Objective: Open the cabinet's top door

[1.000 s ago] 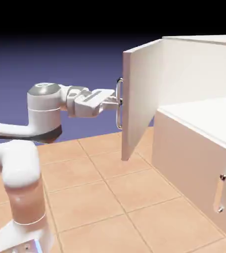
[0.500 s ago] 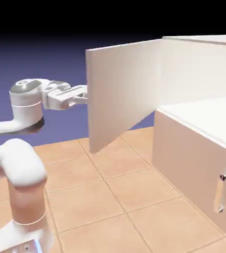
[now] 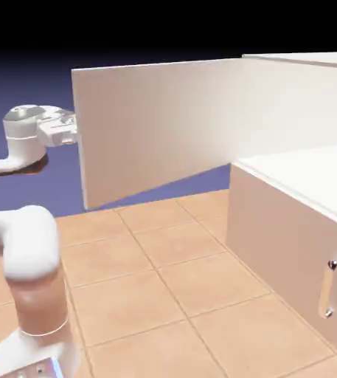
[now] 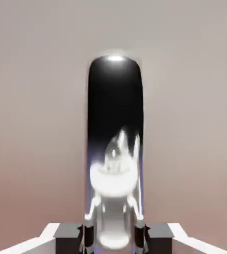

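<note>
So this one's looking like a simulated kitchen-ish room, honestly more a rendered test scene than anybody's real home. Square terracotta-coloured tiles are covering the floor, and a boxy pale cabinet with a silver bar handle is sitting on the exterior view's right. Behind it all, a plain backdrop is fading from black into blue-violet, and a white robot arm is standing on the exterior view's left.

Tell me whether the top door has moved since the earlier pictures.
Yes: the top door has swung further open, its free edge now farther left of the lower panel.
</note>
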